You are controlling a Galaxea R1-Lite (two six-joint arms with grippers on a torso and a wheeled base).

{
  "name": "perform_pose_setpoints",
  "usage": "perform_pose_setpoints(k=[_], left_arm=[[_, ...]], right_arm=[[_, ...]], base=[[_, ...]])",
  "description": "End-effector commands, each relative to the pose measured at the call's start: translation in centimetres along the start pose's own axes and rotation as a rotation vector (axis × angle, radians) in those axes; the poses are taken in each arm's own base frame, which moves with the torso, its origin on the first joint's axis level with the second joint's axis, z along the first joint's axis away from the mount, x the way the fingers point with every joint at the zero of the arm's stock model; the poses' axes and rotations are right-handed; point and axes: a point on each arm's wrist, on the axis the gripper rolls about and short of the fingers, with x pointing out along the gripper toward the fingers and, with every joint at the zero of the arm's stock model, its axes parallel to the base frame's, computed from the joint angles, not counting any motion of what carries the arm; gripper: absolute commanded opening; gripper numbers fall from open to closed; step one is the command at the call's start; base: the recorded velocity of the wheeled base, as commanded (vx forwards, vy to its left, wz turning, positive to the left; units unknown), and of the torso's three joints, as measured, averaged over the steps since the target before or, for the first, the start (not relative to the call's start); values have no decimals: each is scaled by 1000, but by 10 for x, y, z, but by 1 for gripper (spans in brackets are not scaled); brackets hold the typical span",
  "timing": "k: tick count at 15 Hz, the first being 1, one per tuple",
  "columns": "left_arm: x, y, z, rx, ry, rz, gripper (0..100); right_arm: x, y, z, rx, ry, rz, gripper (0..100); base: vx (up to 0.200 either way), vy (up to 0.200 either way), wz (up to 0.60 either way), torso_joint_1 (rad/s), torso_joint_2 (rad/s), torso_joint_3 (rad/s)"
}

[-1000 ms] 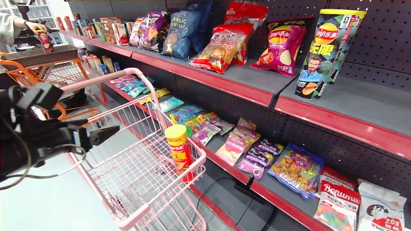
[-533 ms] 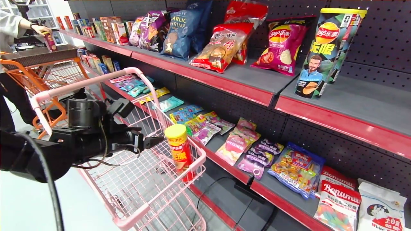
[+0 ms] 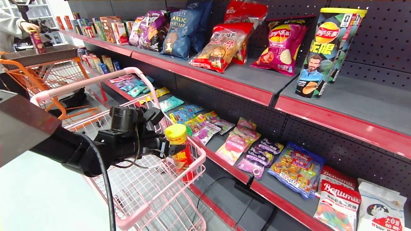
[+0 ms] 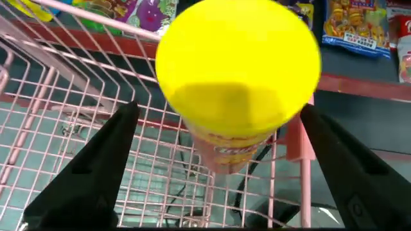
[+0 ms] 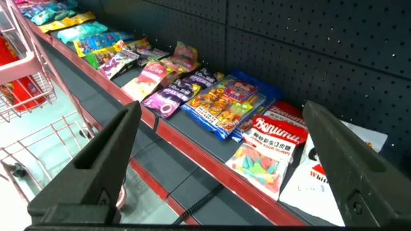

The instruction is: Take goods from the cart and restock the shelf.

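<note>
Now the chip canister (image 3: 178, 154) stands upright in the pink cart (image 3: 201, 159), in the basket's right-hand corner beside the lower shelf (image 3: 231, 170). Its yellow lid (image 4: 237, 64) rises just above the rim. The left gripper (image 3: 169, 149) is level with the can's upper part. Its fingers (image 4: 96, 167) are spread, one on each side of the tube, and the left wrist view shows a gap on both sides, so nothing is pinched yet.

The step in hand looks like the grasp. To do it well, the fingers should close on the cardboard wall below the lid, since the lid itself could pop off or slip. The can sits close to the wire wall, so the far finger needs room between tube and mesh. Lifting straight up before swinging right would keep the base from catching the rim. Free space on the upper shelf (image 3: 362, 96), right of the tall canister (image 3: 324, 51) standing there, seems the likely home.

The left arm reaches in roughly horizontally from the near left, across the basket. The right gripper (image 5: 221, 106) points about level, fingers spread, toward the candy bags (image 5: 263, 138) on the lower shelf, holding nothing.
</note>
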Motion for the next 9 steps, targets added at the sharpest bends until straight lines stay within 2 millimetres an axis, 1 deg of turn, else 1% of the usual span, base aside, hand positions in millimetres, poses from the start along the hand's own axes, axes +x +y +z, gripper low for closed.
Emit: perform_pose_setpoints(k=[1,6,9], left_arm=[[17,-2,-5,1,18,-11,100],[32,-5,-5,10,20,-13,100],[43,-3,-7,22,-14,-11,100]], right_arm=[[0,0,0,0,0,0,100],[0,0,0,0,2,0,100],[0,0,0,0,2,0,100]], base=[[0,0,0,0,0,0],[0,0,0,0,0,0],[0,0,0,0,0,0]])
